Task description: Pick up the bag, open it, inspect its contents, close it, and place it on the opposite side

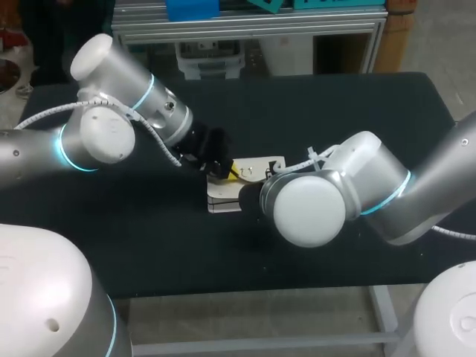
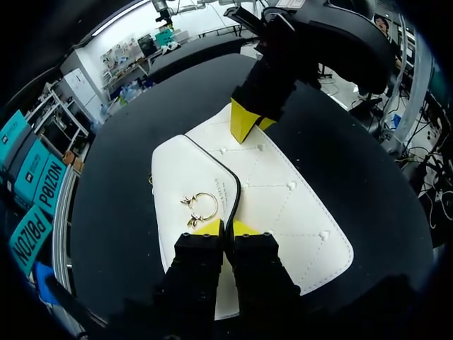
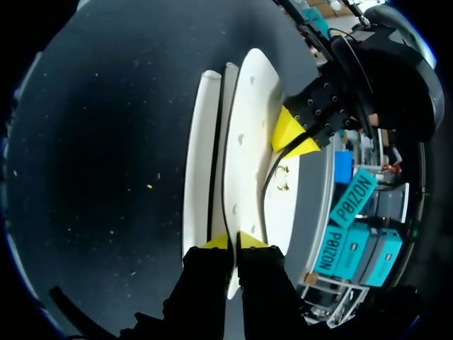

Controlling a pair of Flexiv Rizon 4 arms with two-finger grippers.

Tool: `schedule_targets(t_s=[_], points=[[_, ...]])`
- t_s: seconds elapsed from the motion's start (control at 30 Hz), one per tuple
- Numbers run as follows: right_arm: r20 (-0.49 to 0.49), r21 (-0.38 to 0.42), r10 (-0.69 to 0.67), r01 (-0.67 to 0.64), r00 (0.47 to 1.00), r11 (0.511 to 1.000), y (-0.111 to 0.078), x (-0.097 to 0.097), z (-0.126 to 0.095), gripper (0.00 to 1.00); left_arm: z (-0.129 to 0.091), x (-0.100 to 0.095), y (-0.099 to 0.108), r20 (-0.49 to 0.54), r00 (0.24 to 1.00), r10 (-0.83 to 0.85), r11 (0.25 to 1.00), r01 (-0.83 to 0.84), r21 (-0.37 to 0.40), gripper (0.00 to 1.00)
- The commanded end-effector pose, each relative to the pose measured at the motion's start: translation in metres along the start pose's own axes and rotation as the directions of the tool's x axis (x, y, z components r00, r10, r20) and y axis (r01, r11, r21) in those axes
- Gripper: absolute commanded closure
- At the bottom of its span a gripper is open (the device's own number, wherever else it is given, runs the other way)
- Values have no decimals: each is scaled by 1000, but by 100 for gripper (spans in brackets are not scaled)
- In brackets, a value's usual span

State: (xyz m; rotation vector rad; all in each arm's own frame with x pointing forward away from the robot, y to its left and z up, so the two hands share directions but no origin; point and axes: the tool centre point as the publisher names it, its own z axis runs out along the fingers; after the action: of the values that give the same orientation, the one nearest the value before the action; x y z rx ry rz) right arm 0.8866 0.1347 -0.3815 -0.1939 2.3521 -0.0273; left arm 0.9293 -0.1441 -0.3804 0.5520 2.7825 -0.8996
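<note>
Left wrist view gives the clearest read. The left gripper point(image 2: 228, 228) is pinched together on the black-trimmed edge of the flap point(image 2: 187, 173), just beside the gold ring clasp point(image 2: 203, 207). That grip suits peeling the flap back, since the trim is the one free lip on the white quilted bag point(image 2: 290, 198).

At the opposite end, the right gripper point(image 3: 233, 242) has its yellow tips closed on the bag's thin rim, which its own wrist view shows edge-on with the layers stacked side by side. Holding the body there likely anchors it, so a pull on the flap will open the bag rather than drag it.

The bag sits in the middle of the black table point(image 2: 120, 191), between the two arms. It appears to lie flat on the surface, though the head view is too crowded by the arms to rule out a slight lift.

The flap lies down over the front panel, so I judge the opening as set up but not yet done. Inspecting, closing and placing all remain ahead.
</note>
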Motion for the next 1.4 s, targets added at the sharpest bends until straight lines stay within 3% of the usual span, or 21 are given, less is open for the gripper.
schedule_targets(t_s=[0.03,0.07,0.1,0.13,0.47,0.5,0.53,0.57,0.6,1.07,1.4], points=[[421,-9,2,2,907,1000,-3,5,1,100,2,3,6,10,1000,-4,1000,4,21,62],[421,-9,2,2,907,1000,-3,5,1,100,1,4,5,12,1000,-6,1000,5,30,44],[421,-9,2,2,907,1000,-3,5,1,100,-1,4,4,15,1000,-6,999,6,34,13],[421,-9,2,2,907,1000,-3,5,1,100,-2,4,3,20,1000,-7,999,6,37,0],[422,-13,6,-1,906,1000,-3,2,-4,100,-32,1,-9,31,999,-41,977,34,209,0],[423,-14,6,-1,906,1000,-2,1,-5,71,-35,0,-10,31,998,-51,974,43,223,0],[424,-15,7,-1,906,1000,-2,0,-6,58,-37,-2,-12,26,998,-54,970,47,238,0],[426,-18,8,0,905,1000,-1,-1,-8,16,-39,-2,-13,26,998,-52,970,45,240,0],[428,-20,8,0,904,1000,-1,-3,-9,0,-40,-2,-15,32,997,-66,970,56,235,0],[406,-95,73,-38,911,995,-5,-19,-34,0,-55,-12,-25,11,981,-193,954,185,236,0],[225,-122,192,-168,955,978,-27,-46,-42,0,-81,-9,-29,-26,898,-440,888,439,135,0]])
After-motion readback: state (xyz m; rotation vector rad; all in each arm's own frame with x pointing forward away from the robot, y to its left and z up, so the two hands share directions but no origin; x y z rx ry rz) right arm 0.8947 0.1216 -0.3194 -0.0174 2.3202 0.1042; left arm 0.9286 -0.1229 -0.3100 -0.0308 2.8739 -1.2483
